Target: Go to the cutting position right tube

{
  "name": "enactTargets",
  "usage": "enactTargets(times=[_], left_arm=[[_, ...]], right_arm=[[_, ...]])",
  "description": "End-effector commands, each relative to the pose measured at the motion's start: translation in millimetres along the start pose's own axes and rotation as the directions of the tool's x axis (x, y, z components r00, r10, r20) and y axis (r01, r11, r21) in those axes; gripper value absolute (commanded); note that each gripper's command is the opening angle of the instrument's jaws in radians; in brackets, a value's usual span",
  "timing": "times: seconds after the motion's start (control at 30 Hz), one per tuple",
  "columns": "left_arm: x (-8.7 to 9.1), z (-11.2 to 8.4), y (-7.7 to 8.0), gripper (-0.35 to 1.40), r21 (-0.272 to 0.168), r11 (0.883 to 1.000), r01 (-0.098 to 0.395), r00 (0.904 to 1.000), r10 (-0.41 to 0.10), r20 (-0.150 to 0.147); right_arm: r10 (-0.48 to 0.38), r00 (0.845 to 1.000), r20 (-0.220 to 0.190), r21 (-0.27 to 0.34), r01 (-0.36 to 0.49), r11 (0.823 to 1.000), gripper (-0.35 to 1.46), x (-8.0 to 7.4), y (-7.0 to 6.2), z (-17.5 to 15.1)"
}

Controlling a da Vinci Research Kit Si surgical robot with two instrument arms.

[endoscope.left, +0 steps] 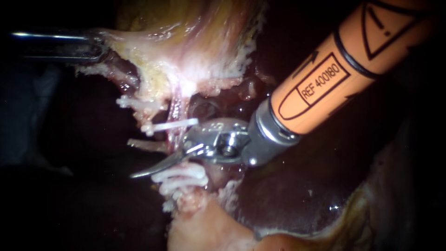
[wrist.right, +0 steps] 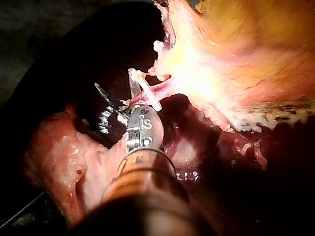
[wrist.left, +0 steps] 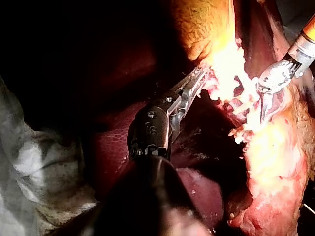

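Jaws of right instrument (endoscope.left: 162, 162) apart at the tube (endoscope.left: 177, 111), clips (endoscope.left: 173, 124) either side; left instrument's (endoscope.left: 98, 51) tight on gallbladder edge (endoscope.left: 117, 42)

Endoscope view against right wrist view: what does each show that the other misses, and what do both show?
Only the endoscope view shows my left instrument, which reaches the pale tissue from the left. Both views show both blades of my right instrument, parted with a clear gap between them. In the endoscope view one blade is partly hidden behind the tube. Both show the right instrument, the pink tube hanging from the pale tissue, and a white clip across that tube close to the blades.
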Motion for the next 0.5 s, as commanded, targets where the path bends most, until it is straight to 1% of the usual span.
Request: enactTargets(times=[0.03, 0.17, 0.3, 0.4, 0.5], left_arm=[[0.0, 0.0, 0.0, -0.35, -0.002, 1.0, 0.0, 1.0, 0.0, 0.0], [0.0, 0.0, 0.0, -0.35, -0.002, 1.0, -0.001, 1.0, 0.001, 0.0], [0.0, 0.0, 0.0, -0.35, -0.002, 1.0, -0.001, 1.0, 0.001, 0.0], [0.0, 0.0, 0.0, -0.35, -0.002, 1.0, -0.001, 1.0, 0.001, 0.0], [0.0, 0.0, 0.0, -0.35, -0.002, 1.0, -0.001, 1.0, 0.001, 0.0]], right_arm=[[-0.001, 1.0, -0.004, 0.005, 0.001, 1.0, 1.31, 0.4, -0.4, -0.1], [0.015, 1.0, -0.027, 0.022, -0.015, 1.0, 1.31, 1.6, -1.8, -0.5], [0.024, 0.999, -0.028, 0.028, -0.024, 0.999, 1.31, 2.2, -2.7, -1.0], [0.03, 0.999, -0.03, 0.032, -0.03, 0.999, 1.31, 2.3, -3.1, -1.3], [0.036, 0.999, -0.029, 0.033, -0.035, 0.999, 1.31, 2.2, -3.1, -1.4]])
